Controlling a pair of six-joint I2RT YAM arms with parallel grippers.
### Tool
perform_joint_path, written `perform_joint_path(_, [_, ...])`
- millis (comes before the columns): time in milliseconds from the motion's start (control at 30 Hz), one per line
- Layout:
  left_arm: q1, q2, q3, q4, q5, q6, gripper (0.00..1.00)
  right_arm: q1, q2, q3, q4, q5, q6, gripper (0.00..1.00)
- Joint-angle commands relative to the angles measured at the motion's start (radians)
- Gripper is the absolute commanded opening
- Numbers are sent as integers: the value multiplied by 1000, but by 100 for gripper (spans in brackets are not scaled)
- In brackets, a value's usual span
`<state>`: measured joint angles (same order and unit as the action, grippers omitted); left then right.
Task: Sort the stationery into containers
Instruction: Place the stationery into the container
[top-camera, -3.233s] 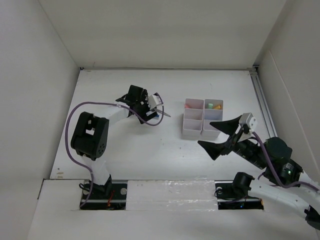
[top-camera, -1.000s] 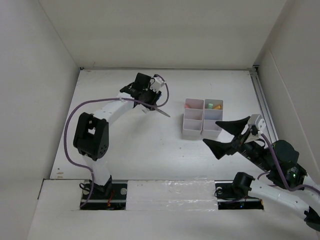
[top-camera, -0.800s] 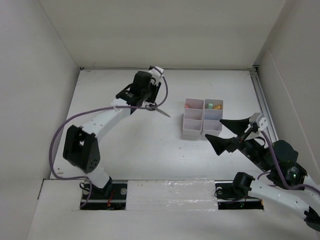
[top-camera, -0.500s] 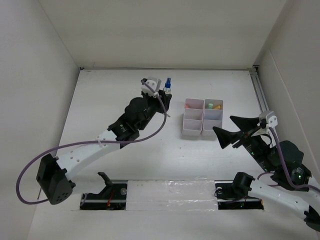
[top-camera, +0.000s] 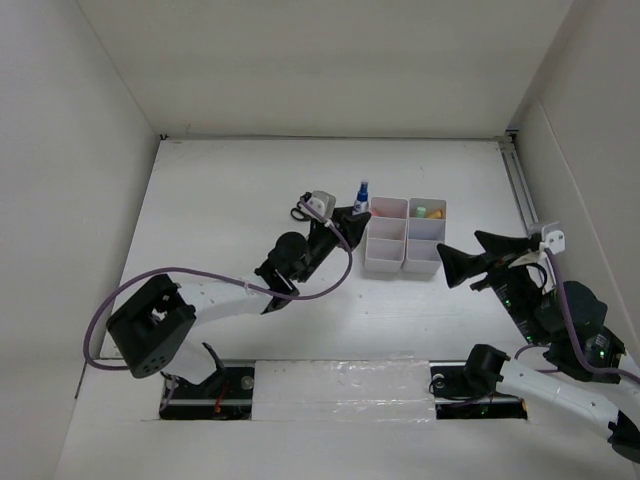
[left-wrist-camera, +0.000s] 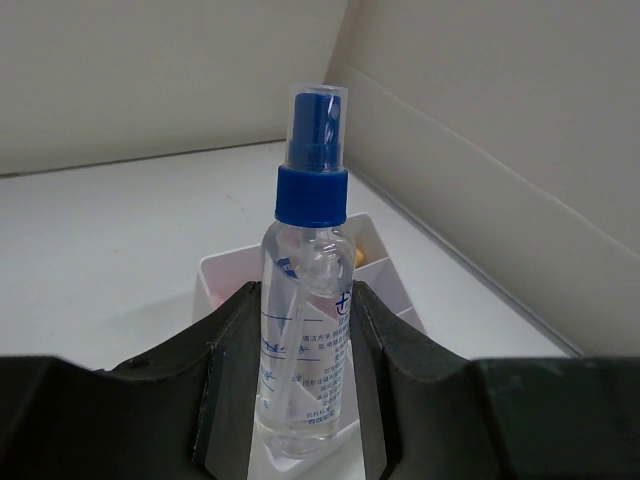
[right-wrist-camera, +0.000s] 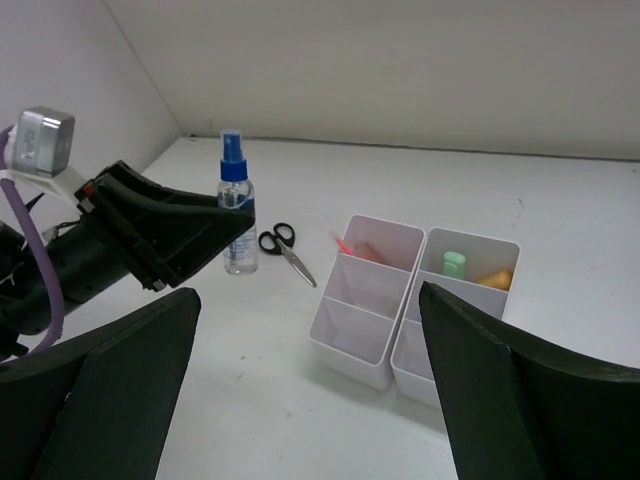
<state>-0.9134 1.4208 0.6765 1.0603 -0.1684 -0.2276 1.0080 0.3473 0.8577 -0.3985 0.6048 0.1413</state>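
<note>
White is nearly all you see here. The bench is white, and white walls stand on three sides of it. A strip of shiny tape runs along the near edge. A grey rail runs down the right side.

The left end effector is clenched on a clear spray bottle with a blue cap. The bottle stands straight up between the two black fingers. Its bottom is off the bench. A purple cable loops along the left arm.

Just in front of this end effector, past the bottle, sits the white organiser with its square boxes. Black-handled scissors lie flat on the bench near the bottle, which is between them and the organiser.

The right end effector is spread wide and holds nothing. It hangs over the bench with the organiser close in front of it. From there, the far left box has a thin red pen in it. The far right box has a green highlighter and an orange highlighter side by side. The bottle and the left end effector are off to its front left.
</note>
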Motion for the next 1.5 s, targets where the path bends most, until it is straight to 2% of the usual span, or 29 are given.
perform_joint_path(0, [-30, 6, 73, 236, 82, 11, 0, -3, 5, 33, -25, 58, 38, 96])
perform_joint_path(167, [-42, 134, 164, 341, 229, -22, 0, -3, -51, 23, -36, 93, 60, 95])
perform_joint_path(200, [-42, 201, 179, 401, 263, -22, 0, -3, -51, 23, -36, 105, 60, 95])
perform_joint_path(333, [-51, 338, 285, 415, 384, -22, 0, -3, -51, 70, -97, 128, 60, 95])
perform_joint_path(600, [-51, 558, 374, 596, 530, -101, 0, -3, -79, 170, -155, 180, 50, 94])
perform_joint_path(700, [-62, 610, 411, 607, 540, -110, 0, -3, -79, 184, -165, 181, 40, 94])
perform_joint_path(1100, [-82, 655, 510, 587, 531, -79, 0, -3, -59, 175, -165, 162, 30, 94])
perform_joint_path(1467, [-82, 768, 610, 645, 503, -1, 0, -3, -39, 175, -165, 144, 12, 94])
